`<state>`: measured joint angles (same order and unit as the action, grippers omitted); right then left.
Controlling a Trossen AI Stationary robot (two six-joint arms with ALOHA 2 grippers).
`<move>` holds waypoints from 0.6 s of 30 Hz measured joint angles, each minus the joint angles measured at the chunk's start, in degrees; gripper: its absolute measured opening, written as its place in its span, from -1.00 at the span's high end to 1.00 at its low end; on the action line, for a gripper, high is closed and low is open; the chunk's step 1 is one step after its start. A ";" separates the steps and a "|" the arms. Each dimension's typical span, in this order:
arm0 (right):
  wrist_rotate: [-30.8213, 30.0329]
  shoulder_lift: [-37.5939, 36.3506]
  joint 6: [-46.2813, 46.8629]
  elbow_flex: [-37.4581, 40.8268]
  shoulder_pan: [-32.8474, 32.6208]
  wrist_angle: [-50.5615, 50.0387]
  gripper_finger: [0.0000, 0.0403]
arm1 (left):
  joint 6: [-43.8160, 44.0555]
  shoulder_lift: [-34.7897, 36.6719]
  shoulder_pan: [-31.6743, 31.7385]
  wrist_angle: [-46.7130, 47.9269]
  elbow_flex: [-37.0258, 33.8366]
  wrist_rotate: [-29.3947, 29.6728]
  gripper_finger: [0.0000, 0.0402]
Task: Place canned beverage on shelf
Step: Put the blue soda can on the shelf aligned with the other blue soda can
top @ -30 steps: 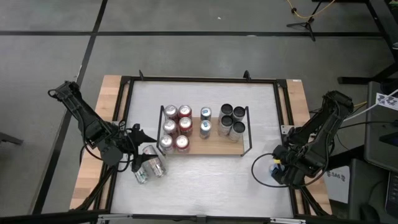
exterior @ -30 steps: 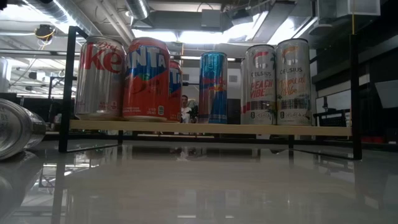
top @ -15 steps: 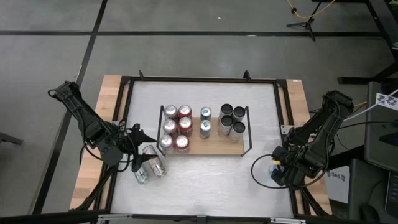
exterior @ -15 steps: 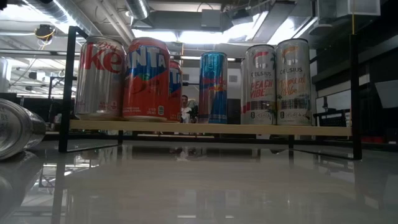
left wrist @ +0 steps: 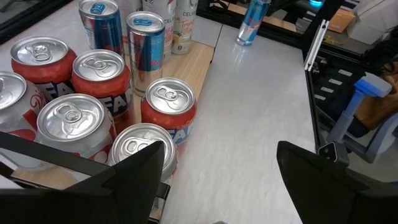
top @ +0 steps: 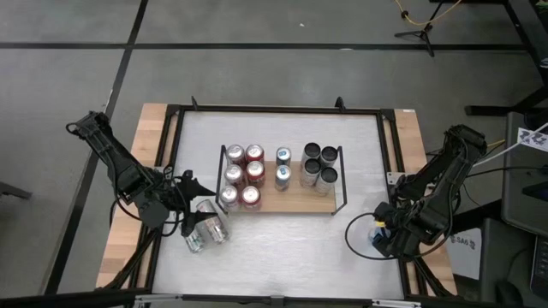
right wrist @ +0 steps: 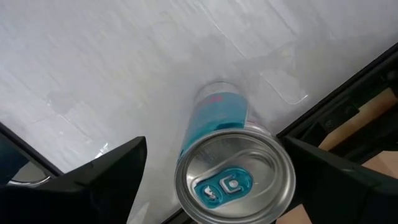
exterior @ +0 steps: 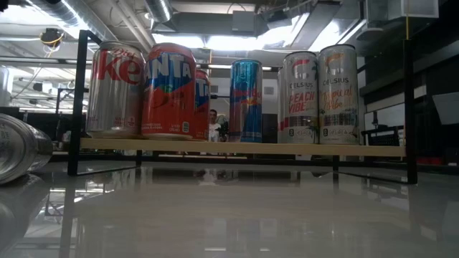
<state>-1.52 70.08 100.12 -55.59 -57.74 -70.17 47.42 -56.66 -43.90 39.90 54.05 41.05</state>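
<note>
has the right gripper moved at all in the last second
Yes, slightly. In the high view the right gripper sits beside the table's black frame, above the blue can at the table's right edge, a little nearer the front than before.

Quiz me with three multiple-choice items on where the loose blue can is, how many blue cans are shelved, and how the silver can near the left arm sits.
1. Where is the blue can that is off the shelf?
A. Lying by the left gripper
B. At the table's right front edge, below the right gripper
C. At the table's back edge

2. How many blue cans stand on the shelf?
A. One
B. Four
C. Two

3. How is the silver can near the left gripper?
A. Lying on its side
B. Upright
C. Clamped in the gripper

Answers:
1 B: the blue can stands on the table between the open fingers of the right gripper.
2 C: the blue cans sit mid-shelf.
3 A: the silver can lies flat; the left gripper is empty.
</note>
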 joint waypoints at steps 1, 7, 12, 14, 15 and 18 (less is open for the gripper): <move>0.00 -0.01 0.01 0.00 0.00 -0.02 -0.82 | 0.00 -0.01 -0.01 0.00 0.00 -0.01 -0.52; 1.18 0.00 0.73 0.00 0.00 -0.13 -0.82 | 0.01 -0.01 -0.01 0.00 0.01 0.00 -0.52; 1.81 -0.01 3.09 0.00 0.00 -0.25 -0.82 | 0.00 0.00 -0.02 0.02 0.01 0.01 -0.52; 1.84 0.21 3.97 -0.02 0.00 -0.29 -0.82 | 0.00 -0.02 -0.02 0.02 0.01 0.15 -0.52; 2.01 0.30 4.38 -0.02 0.00 -0.36 -0.82 | 0.00 -0.01 -0.01 0.02 0.01 0.35 -0.52; 2.62 0.92 4.65 -0.02 0.00 -0.25 -0.80 | 0.00 0.00 -0.02 0.09 -0.01 0.65 -0.52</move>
<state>1.10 71.01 104.76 -55.61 -57.74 -70.42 47.42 -56.67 -43.92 39.99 54.04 41.70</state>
